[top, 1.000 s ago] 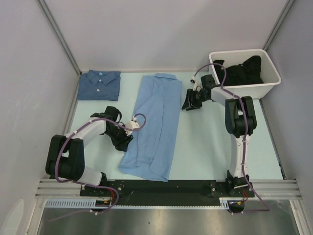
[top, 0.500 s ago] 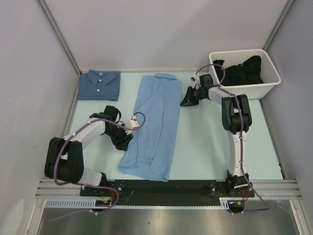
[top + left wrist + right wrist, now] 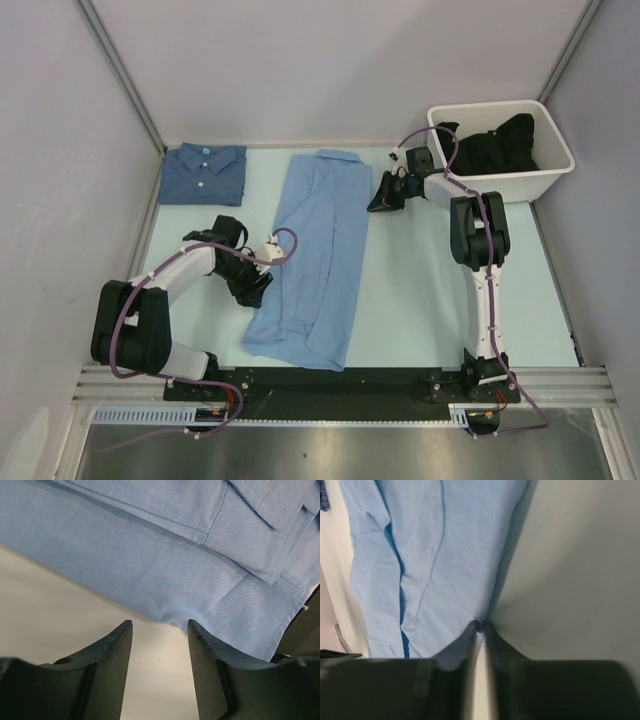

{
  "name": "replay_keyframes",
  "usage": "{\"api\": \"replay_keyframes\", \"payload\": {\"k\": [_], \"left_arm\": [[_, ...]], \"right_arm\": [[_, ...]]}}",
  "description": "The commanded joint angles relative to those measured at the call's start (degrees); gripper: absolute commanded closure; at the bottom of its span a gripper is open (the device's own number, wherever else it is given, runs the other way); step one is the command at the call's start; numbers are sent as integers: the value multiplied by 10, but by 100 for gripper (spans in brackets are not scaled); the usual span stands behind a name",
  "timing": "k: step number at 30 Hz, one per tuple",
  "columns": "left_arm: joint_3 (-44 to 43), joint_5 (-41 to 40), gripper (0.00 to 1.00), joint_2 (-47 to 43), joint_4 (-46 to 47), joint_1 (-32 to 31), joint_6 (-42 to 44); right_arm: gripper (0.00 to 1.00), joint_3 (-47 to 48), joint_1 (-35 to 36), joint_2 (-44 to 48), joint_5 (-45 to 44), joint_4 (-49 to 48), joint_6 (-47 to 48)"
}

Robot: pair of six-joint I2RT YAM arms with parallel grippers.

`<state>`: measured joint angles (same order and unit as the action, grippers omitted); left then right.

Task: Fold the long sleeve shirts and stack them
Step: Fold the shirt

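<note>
Now the light shirt (image 3: 320, 250) lies long on the table (image 3: 420, 290).
It could slip out or bunch up if the right gripper (image 3: 480, 626) has too little cloth; its jaws are squeezed nearly together on the far right edge. Left gripper (image 3: 160, 630) jaws stand half open, holding nothing, just beside the left edge.

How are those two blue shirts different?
The light shirt is sky-blue; the dark shirt is denim-blue. The light shirt lies long, as a narrow strip; the dark shirt is folded small. The light shirt lies mid-table; the dark shirt sits far left. Both are blue and lie flat.
</note>
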<state>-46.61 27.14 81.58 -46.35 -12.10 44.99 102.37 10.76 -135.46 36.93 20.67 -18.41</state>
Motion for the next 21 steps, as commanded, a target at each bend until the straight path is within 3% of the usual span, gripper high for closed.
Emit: {"api": "replay_keyframes", "payload": {"k": [1,5,15,21], "left_arm": [[-19,8,46,-1,6,-3,-9],[-20,16,46,-1,6,-3,-11],[-29,39,44,2,15,-21,-28],[-34,52,43,2,30,-27,-44]], "right_arm": [[97,5,0,-23,-24,24,4],[100,22,-6,-22,-53,44,23],[100,172,-14,-74,-141,107,82],[100,249,-14,-106,-137,147,137]]}}
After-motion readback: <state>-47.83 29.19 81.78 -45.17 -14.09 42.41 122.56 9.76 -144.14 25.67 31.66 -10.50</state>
